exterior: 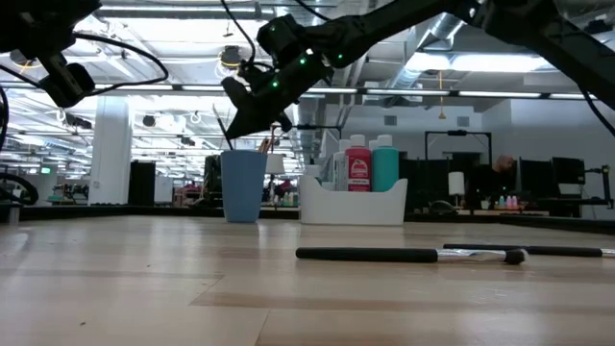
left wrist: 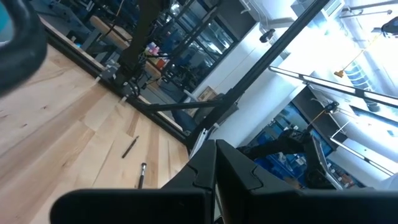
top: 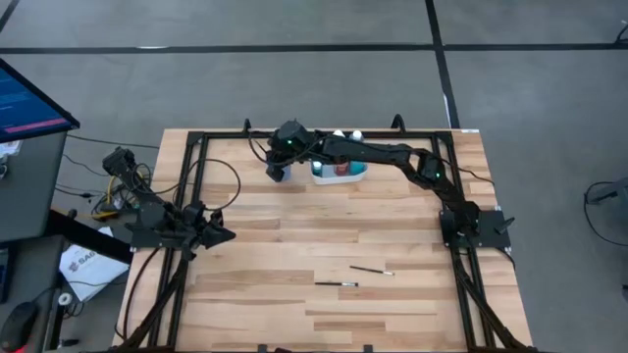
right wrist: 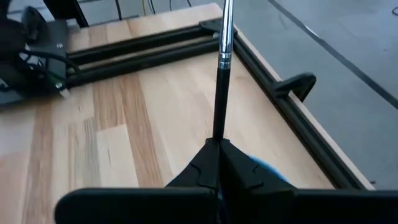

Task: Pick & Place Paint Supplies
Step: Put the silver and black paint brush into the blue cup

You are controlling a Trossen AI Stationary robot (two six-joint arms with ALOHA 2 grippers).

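Note:
My right gripper (right wrist: 217, 144) is shut on a thin, dark-handled paintbrush (right wrist: 219, 99). It hangs over the blue cup (exterior: 243, 185) at the table's far side, where the arm (top: 373, 150) reaches across the white tray (top: 358, 176). More brush handles (exterior: 268, 144) stick up out of the cup. Red (exterior: 357, 163) and teal (exterior: 385, 161) white-capped bottles stand upright in the tray. Two further brushes (top: 373, 270) (top: 337, 284) lie flat on the near half of the table. My left gripper (left wrist: 214, 163) is shut and parked at the table's left edge (top: 218, 235). My right gripper pinches the brush's dark handle (right wrist: 217, 134) between its two fingers. The brush lies along the fingers and sticks out past their tips, its silver ferrule (right wrist: 226, 37) farthest from them. The brush is clear of the table. The blue cup (right wrist: 266, 169) shows just under the fingers.
Black frame rails (top: 196, 167) run along the table's left, far and right edges, and one bracket (right wrist: 297, 84) stands near the cup. Bare wood (top: 294, 230) lies between the tray and the two loose brushes. A monitor (top: 25, 103) stands off the left side.

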